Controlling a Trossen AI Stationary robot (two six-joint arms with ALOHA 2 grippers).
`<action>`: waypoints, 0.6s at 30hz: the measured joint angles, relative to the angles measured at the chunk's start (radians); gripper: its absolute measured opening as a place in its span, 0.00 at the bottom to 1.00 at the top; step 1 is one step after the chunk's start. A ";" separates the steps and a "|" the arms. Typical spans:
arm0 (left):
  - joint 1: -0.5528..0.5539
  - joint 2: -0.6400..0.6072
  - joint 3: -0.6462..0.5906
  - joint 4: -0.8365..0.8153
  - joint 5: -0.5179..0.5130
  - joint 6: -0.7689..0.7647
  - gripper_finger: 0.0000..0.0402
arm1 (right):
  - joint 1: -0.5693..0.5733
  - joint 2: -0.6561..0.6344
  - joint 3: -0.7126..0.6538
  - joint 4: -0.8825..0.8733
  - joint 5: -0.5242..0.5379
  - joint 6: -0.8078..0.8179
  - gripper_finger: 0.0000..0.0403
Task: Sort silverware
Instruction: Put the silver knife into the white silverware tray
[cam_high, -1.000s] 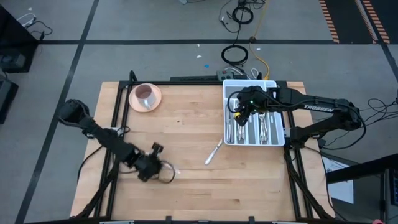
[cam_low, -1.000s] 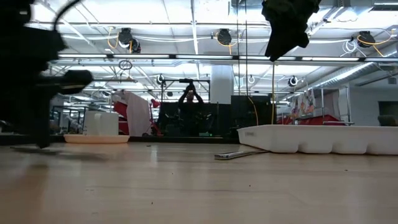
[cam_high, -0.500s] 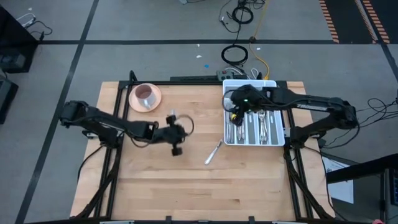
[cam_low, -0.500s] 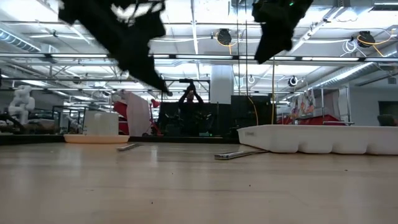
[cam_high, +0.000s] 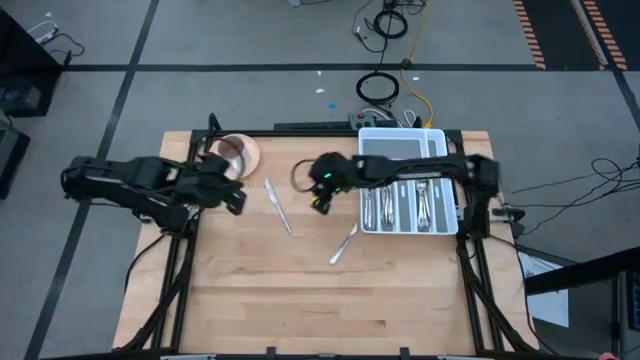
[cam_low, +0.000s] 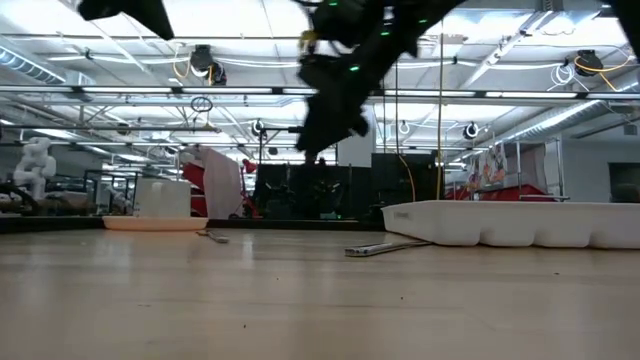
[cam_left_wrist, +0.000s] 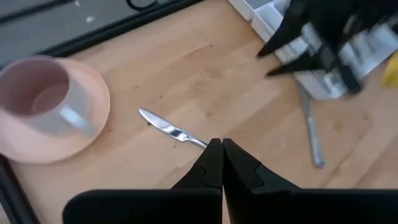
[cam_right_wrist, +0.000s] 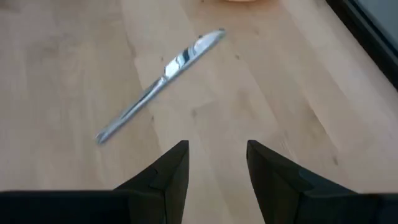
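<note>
A silver knife (cam_high: 278, 205) lies flat on the wooden table, left of the middle; it also shows in both wrist views (cam_left_wrist: 171, 129) (cam_right_wrist: 158, 81). A second piece of silverware (cam_high: 343, 245) lies on the table, nearer the front. More silverware lies in the white tray (cam_high: 405, 225) at the far right. My right gripper (cam_high: 318, 203) hangs open above the table just right of the knife, with nothing between its fingers (cam_right_wrist: 214, 162). My left gripper (cam_high: 238, 202) is shut and empty (cam_left_wrist: 221, 155), raised beside the pink saucer, left of the knife.
A pink saucer (cam_high: 245, 160) carrying a cup (cam_left_wrist: 43, 102) stands at the far left, close to my left gripper. My right arm reaches across the tray's far part. Bare wood lies along the table's near half.
My left gripper swung from the near left up to the table's middle, then drew back toward the pink saucer, rising and rolling, shut throughout. A knife now lies left of the middle, where none showed before. My right gripper moved left off the tray and lower, still open.
</note>
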 joint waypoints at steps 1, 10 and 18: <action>-0.007 -0.020 0.001 -0.016 0.000 -0.026 0.00 | 0.013 0.049 0.046 -0.005 0.022 -0.008 0.38; -0.036 -0.110 0.001 -0.092 0.049 -0.077 0.00 | 0.074 0.414 0.492 -0.230 0.012 0.105 0.38; -0.036 -0.143 0.001 -0.167 0.053 -0.005 0.00 | 0.095 0.629 0.819 -0.363 -0.004 0.174 0.38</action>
